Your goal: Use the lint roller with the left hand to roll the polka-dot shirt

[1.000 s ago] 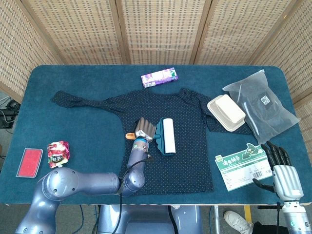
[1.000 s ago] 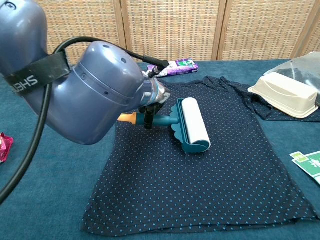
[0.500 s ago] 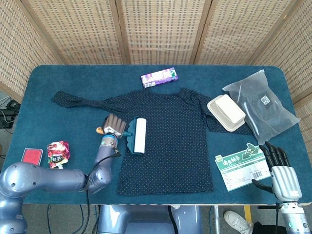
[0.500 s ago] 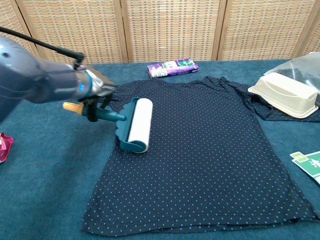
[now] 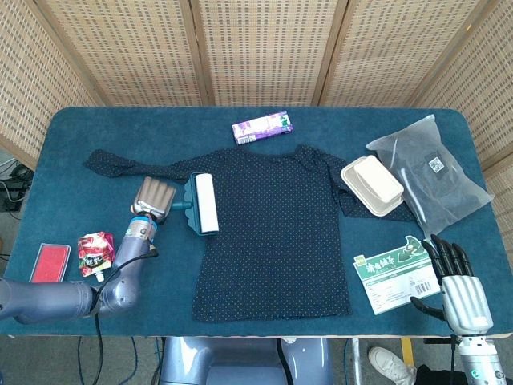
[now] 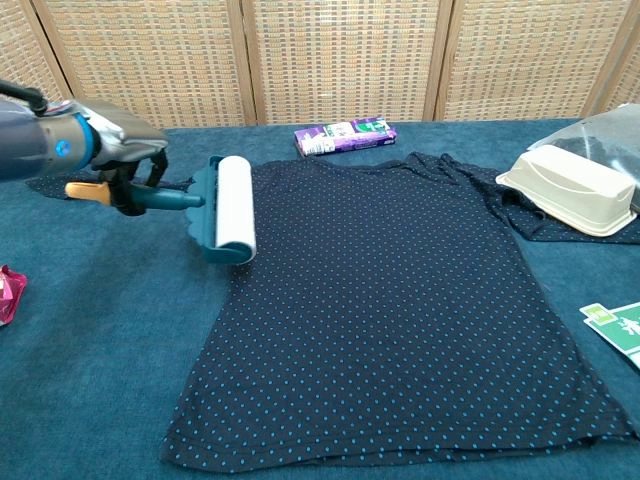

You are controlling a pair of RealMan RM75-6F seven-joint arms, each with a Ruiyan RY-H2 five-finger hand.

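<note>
Lint roller (image 6: 230, 208) moved to polka-dot shirt (image 5: 272, 233) edge, left robot hand (image 5: 152, 197) gripping.

A blue table (image 5: 80, 136) stands before wicker screens (image 5: 256, 48). A purple box (image 5: 263, 127) lies near the far edge. On the right a cream lidded container (image 5: 372, 184) sits just beside a grey plastic bag (image 5: 430, 174) holding something dark. Nearer the front right lies a green-and-white card (image 5: 397, 273). At the front left a crumpled red snack pouch (image 5: 95, 251) lies beside a flat red pad in a clear case (image 5: 50, 265).
</note>
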